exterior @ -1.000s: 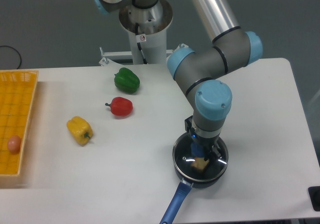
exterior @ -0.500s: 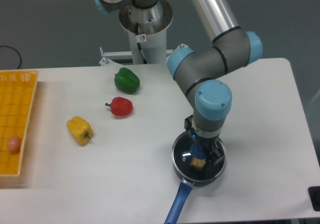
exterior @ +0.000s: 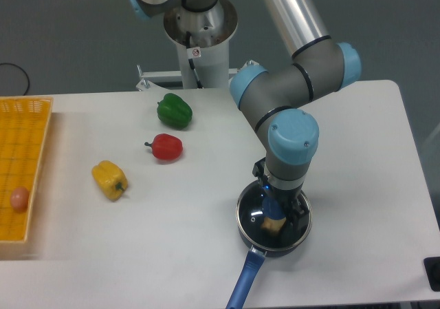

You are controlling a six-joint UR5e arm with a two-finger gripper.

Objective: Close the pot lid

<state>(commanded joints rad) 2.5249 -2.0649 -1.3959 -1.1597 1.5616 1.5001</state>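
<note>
Bright even overhead light, soft faint shadows, glints on lid [exterior: 256, 216], slightly soft focus

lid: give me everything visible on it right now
The lid is a round clear glass disc with a metal rim, glinting with reflections. It lies flat over the black pot, about matching its width, near the table's front edge. The gripper comes straight down onto its centre, covering part of the blue knob, of which a good part shows; whether the fingers clamp it cannot be told. Something tan shows at the centre through the glass. The pot's blue handle points toward the front.
</note>
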